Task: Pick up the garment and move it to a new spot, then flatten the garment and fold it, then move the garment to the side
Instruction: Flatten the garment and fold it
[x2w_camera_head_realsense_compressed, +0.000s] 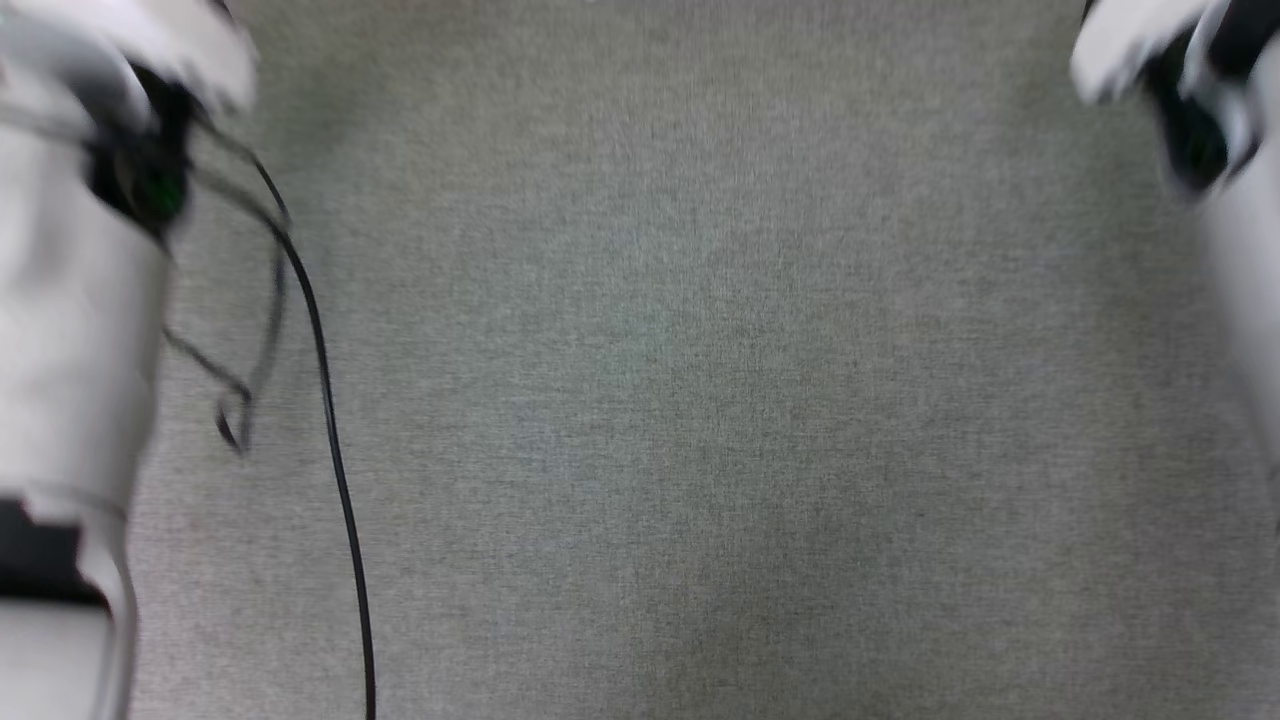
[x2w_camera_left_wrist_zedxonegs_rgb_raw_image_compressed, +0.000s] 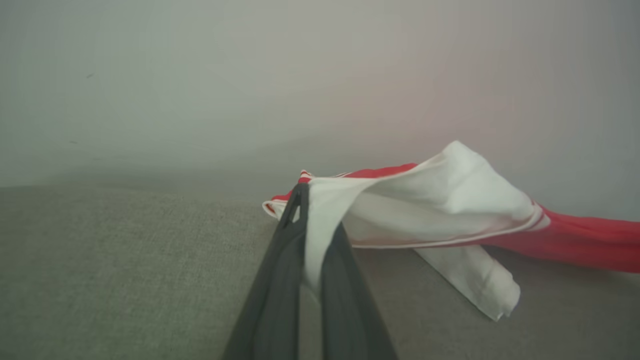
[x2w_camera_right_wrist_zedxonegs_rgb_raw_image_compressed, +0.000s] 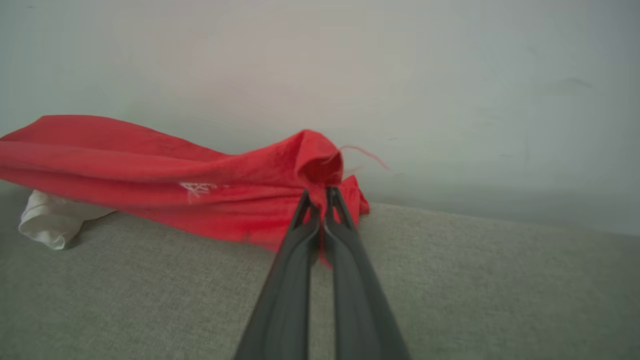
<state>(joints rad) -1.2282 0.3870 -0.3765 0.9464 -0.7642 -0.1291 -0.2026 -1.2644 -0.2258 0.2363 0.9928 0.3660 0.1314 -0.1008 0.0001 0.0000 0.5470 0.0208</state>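
Fabric looks thin, floppy and light: garment sags between left gripper, pinching its white panel, and right gripper, clamped on red edge. I'd grab corners.

Grey-green woven cloth surface below a plain, pale grey wall.
In the head view the cloth surface lies flat from edge to edge, its fine weave slightly blurred, with a faint darker patch low in the middle. In the 2 wrist views it runs back to meet the smooth wall, which carries a few small dark marks and a faint pink tinge. The light is soft and even.
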